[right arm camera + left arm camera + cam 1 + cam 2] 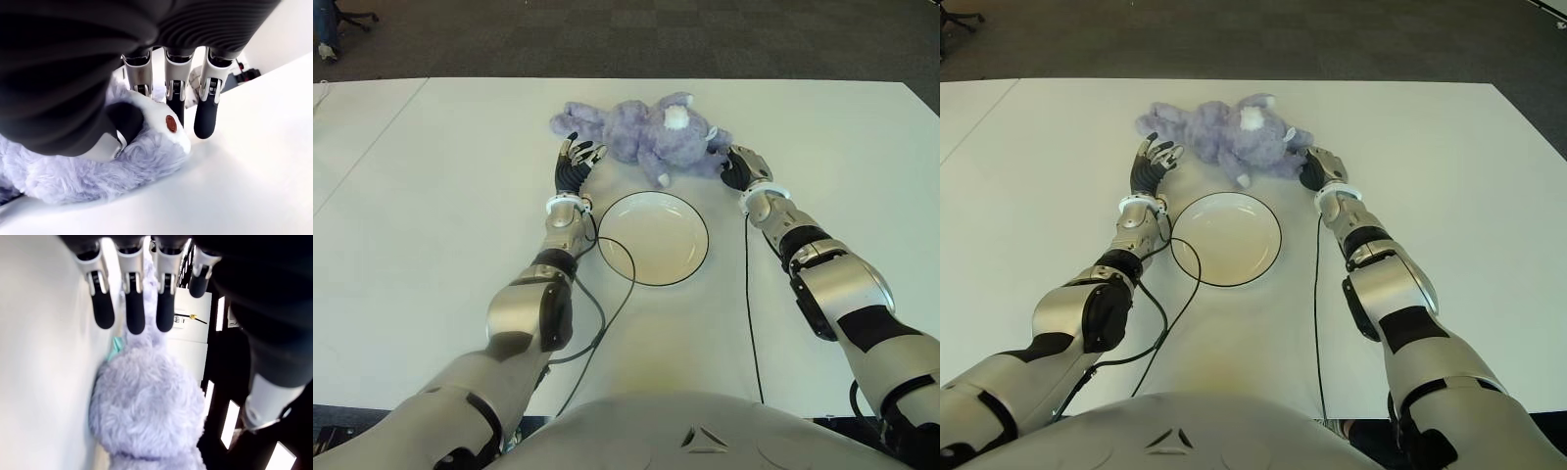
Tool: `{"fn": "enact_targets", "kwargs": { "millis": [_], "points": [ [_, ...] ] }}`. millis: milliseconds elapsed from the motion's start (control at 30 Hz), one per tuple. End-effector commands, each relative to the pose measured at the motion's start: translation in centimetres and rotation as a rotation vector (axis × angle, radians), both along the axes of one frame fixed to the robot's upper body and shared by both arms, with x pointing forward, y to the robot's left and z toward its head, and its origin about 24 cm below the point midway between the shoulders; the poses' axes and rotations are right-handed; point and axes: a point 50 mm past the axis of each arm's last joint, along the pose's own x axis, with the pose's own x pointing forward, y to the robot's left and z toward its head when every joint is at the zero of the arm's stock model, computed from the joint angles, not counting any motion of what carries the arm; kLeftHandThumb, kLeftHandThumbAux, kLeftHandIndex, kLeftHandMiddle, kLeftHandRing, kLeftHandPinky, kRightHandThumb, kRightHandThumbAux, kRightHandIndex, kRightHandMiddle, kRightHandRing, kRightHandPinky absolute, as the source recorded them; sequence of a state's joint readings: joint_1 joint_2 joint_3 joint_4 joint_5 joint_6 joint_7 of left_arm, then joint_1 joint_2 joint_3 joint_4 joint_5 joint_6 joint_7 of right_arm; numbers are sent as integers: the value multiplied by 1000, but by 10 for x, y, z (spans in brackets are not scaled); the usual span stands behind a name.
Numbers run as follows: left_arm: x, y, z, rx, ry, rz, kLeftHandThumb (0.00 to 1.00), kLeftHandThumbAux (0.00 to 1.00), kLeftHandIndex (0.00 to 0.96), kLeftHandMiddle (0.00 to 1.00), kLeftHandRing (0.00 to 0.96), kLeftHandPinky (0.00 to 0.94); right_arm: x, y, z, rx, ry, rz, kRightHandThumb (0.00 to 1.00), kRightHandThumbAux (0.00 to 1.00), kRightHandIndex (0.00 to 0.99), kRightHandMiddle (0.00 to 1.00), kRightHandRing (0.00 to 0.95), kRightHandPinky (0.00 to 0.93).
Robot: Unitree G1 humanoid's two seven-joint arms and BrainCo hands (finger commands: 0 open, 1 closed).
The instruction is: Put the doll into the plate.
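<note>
A fluffy purple doll [646, 137] lies on the white table [431, 215], just beyond an empty white plate [703, 227] with a dark rim. My left hand [578, 157] is at the doll's left end with its fingers [134, 313] straight and spread, a short gap from the fur [146, 406]. My right hand [739, 164] is at the doll's right side. There the doll's white-soled paw [164, 134] sits between the thumb and the outstretched fingers [205, 117], and the thumb touches the paw.
A black cable [607, 313] runs from my left wrist across the table past the plate's near left rim. Another cable [749, 313] trails along the right forearm. Dark carpet [705, 39] lies beyond the table's far edge.
</note>
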State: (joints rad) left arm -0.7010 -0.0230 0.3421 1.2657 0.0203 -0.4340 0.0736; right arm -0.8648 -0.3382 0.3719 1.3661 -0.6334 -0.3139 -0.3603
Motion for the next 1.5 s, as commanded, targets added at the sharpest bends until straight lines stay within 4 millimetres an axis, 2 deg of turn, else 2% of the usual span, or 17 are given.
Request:
{"fn": "enact_targets", "kwargs": {
  "millis": [33, 333, 633, 933, 1033, 1133, 1500],
  "points": [
    [-55, -10, -70, -62, 348, -6, 0, 702, 108, 256, 268, 273, -2, -6, -1, 13, 16, -8, 829, 690, 364, 518, 556, 537],
    [-55, -11, -70, -58, 349, -3, 0, 699, 104, 254, 274, 269, 4, -9, 15, 88, -48, -4, 828, 691, 360, 524, 577, 560],
    [-55, -11, -70, -47, 345, -6, 0, 680, 98, 250, 266, 252, 12, -6, 41, 137, -165, 61, 828, 691, 361, 526, 588, 596],
    [-53, -14, -68, -35, 339, -6, 0, 709, 111, 257, 275, 276, 15, -8, 60, 172, -258, 89, 828, 691, 362, 529, 596, 608],
    [-53, -13, -68, -30, 347, 5, 0, 707, 114, 263, 281, 283, 18, -9, 74, 216, -314, 98, 828, 691, 362, 534, 612, 631],
    [-52, -12, -68, -28, 356, 8, 0, 697, 115, 267, 284, 278, 19, -9, 81, 239, -344, 106, 829, 691, 362, 538, 628, 650],
    [-51, -12, -66, -30, 336, 1, 0, 682, 103, 264, 281, 277, 20, -6, 100, 356, -416, 154, 829, 691, 363, 541, 637, 643]
  ]
}}
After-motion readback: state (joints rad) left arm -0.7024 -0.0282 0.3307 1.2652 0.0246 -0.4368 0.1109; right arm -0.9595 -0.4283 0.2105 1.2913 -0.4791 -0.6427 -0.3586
